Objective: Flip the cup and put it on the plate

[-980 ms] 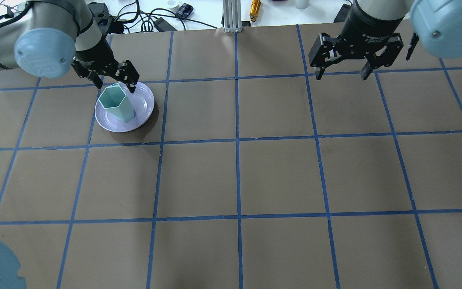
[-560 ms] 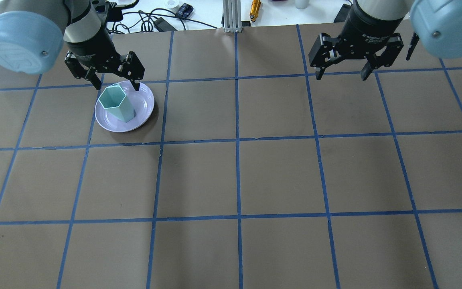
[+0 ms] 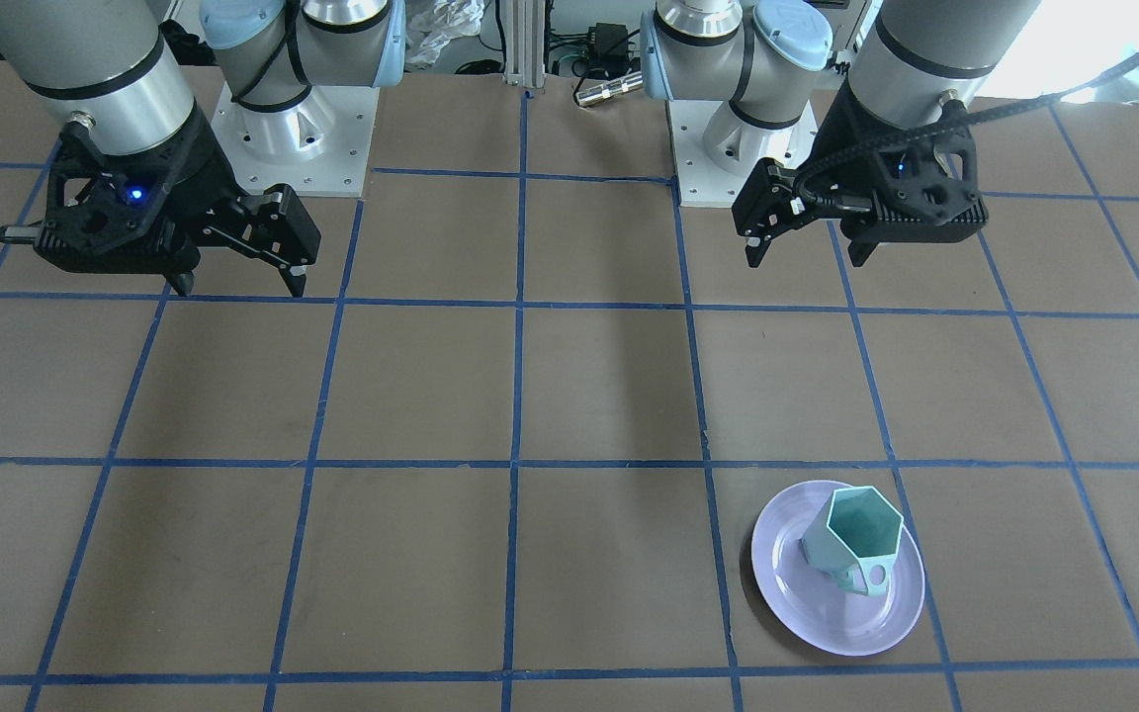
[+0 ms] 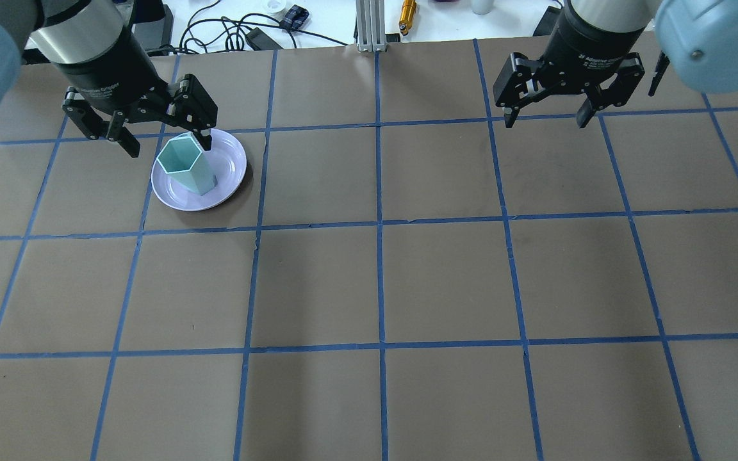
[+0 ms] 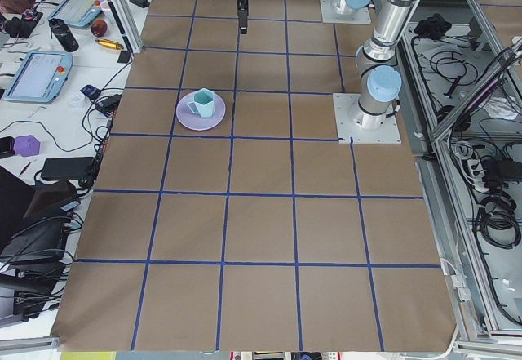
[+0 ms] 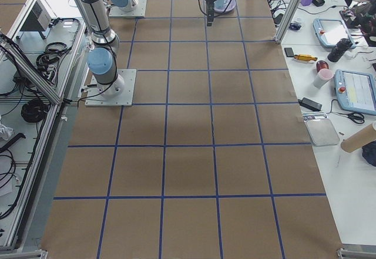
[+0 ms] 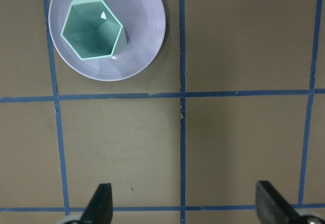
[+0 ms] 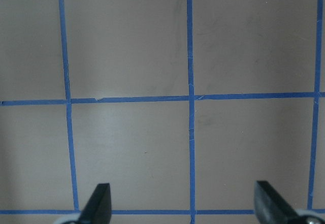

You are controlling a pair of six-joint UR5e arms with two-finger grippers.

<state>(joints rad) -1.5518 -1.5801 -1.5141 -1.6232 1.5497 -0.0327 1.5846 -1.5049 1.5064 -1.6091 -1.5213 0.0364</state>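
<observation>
The mint-green cup (image 4: 184, 163) stands upright, mouth up, on the lavender plate (image 4: 231, 163) at the table's far left. In the front-facing view the cup (image 3: 856, 539) shows its handle and leans on nothing; the plate's rim (image 3: 827, 618) is bare around it. My left gripper (image 4: 168, 148) is open and empty, raised above the table on the robot's side of the plate, clear of the cup. Its wrist view shows the cup (image 7: 94, 31) and plate (image 7: 144, 31) far beyond the open fingertips (image 7: 101, 201). My right gripper (image 4: 545, 123) is open and empty, high at the far right.
The table is brown paper with a blue tape grid (image 4: 378, 224). An aluminium post (image 4: 368, 25) stands at the far edge, with cables and small tools (image 4: 260, 35) on the white bench beyond. Both arm bases (image 3: 288, 129) are bolted on the robot's side.
My left gripper has lifted and drawn back from the cup, drifting left in the overhead view, still open. The cup, the plate and the right arm have not moved.
</observation>
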